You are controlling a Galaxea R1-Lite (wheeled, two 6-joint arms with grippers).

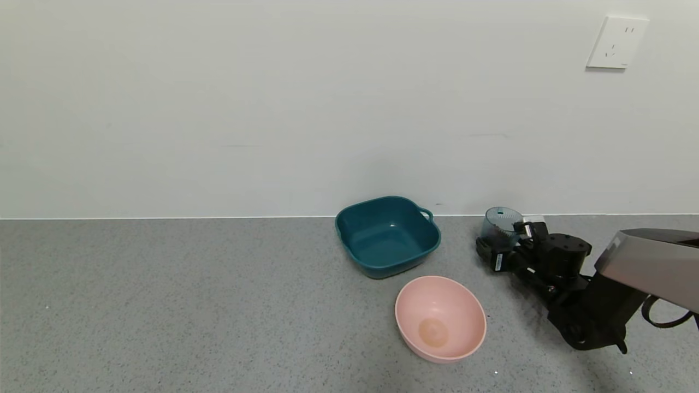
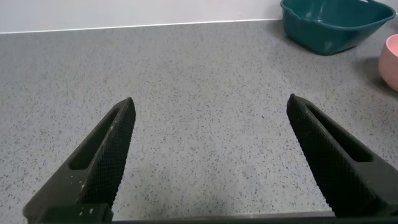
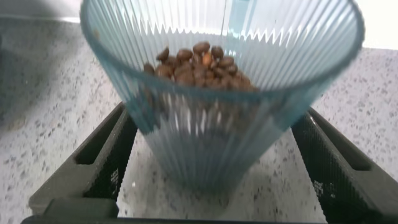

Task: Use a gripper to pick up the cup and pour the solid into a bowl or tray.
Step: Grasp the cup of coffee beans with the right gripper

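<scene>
Right gripper [image 1: 498, 248] has its open fingers [image 3: 102, 165] either side of the cup [image 1: 501, 224], which stands upright on the counter [image 1: 164, 305] right of the teal bowl [image 1: 387, 236]; fingers are not clamped yet, so best to close low and square on the ribbed wall, then lift without tilting so the beans [image 3: 198, 62] stay in. Left gripper [image 2: 211, 162] hangs open over bare counter, idle. Count: one cup, one teal bowl, one pink bowl [image 1: 440, 317], beans too many to count.

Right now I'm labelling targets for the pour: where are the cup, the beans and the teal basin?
cup [image 3: 205, 143]: right wrist view, ribbed front wall.
beans [image 3: 199, 65]: right wrist view, top of the pile inside.
teal basin [image 1: 382, 270]: head view, near outer wall.
</scene>
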